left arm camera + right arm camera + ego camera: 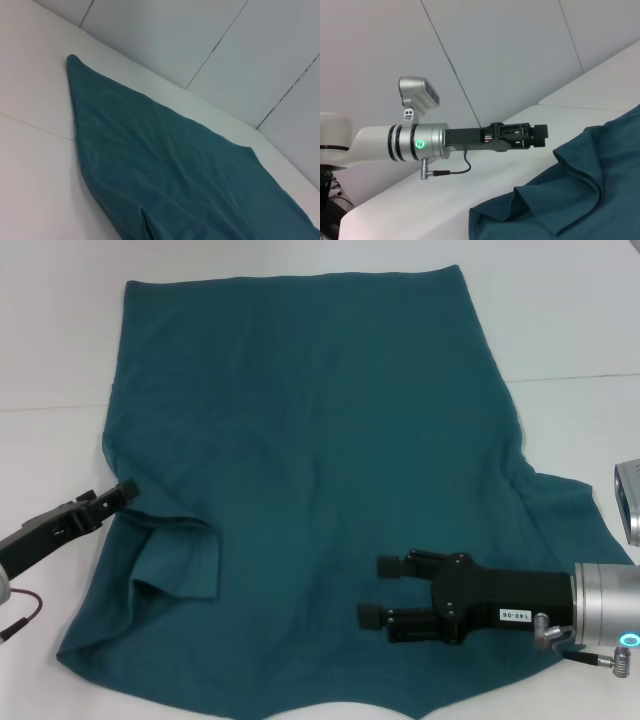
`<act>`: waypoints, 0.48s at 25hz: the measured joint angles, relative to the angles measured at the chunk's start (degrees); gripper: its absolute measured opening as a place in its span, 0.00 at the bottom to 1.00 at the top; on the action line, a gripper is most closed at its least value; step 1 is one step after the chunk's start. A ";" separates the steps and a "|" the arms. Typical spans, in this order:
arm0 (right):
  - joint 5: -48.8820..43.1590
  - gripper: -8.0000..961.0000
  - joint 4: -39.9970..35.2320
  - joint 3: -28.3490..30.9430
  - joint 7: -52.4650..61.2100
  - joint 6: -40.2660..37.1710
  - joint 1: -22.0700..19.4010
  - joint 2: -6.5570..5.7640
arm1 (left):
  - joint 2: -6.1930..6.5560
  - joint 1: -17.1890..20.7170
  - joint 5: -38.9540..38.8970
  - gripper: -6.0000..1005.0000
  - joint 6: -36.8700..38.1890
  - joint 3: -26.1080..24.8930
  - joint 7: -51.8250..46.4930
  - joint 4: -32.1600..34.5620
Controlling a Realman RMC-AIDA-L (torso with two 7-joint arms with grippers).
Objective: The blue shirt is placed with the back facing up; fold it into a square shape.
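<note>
The blue shirt [310, 440] lies spread on the white table, plain side up, with its hem at the far edge. Its left sleeve [180, 560] is folded in over the body in loose ridges. My left gripper [122, 495] sits at the shirt's left edge, right by that folded sleeve; the right wrist view shows it from the side [540, 136] above the rumpled cloth [580, 190]. My right gripper [380, 591] is open over the shirt's near right part, pointing left, with nothing between its fingers. The left wrist view shows the shirt [175, 170] stretching away.
The white table [60, 340] shows bare on both sides of the shirt, with a seam line across it. A grey camera housing [628, 502] sticks in at the right edge. Pale wall panels [200, 35] stand behind the table.
</note>
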 joint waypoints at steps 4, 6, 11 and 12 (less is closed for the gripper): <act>0.00 0.98 0.14 0.00 0.09 0.00 0.08 0.00 | 0.01 -1.04 0.13 0.76 -3.04 0.94 1.58 -1.23; 0.00 0.98 0.17 0.00 0.19 0.00 0.10 0.00 | 0.01 -1.53 0.08 0.76 -4.77 1.78 1.94 -1.87; 0.11 0.98 0.17 0.00 0.24 -0.03 0.01 0.00 | 0.01 -1.92 -0.03 0.76 -7.29 3.33 2.01 -2.19; 0.12 0.98 0.17 0.00 0.24 -0.03 -0.02 0.01 | 0.01 -1.98 -0.02 0.76 -7.34 3.46 2.01 -2.21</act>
